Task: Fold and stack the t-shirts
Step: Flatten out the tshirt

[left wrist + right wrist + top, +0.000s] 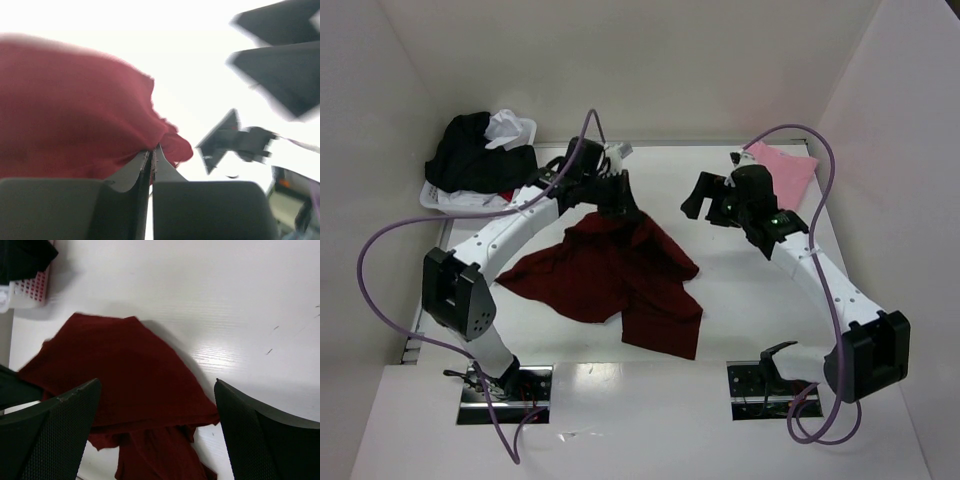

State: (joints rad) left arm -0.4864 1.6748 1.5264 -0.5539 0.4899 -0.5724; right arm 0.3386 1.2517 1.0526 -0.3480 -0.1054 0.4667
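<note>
The left gripper (151, 150) has its jaws pressed together on a small pinch of the maroon t-shirt (620, 270), taken at the cloth's edge. The fabric bunches into a soft lump right at the fingertips. From that pinch the shirt hangs down and spreads crumpled over the table (740, 330) beneath the gripper and back towards the arms' bases, one part trailing off to the gripper's right.

Just across from it, the right gripper (156, 385) hangs with its jaws spread wide and nothing between them, looking down on the same shirt.

Behind the right gripper a pink t-shirt (785, 170) lies flat. Out to the left gripper's left a white bin (435, 200) holds a black t-shirt (470, 155) and a white t-shirt (510, 128) in a heap.

The maroon cloth looks light and limp, so I'd guess it will sag and twist from a single hold. A second grip on the opposite corner of that edge, at a hem or shoulder, should let it be drawn out flat. A thin pinch could slip free.
</note>
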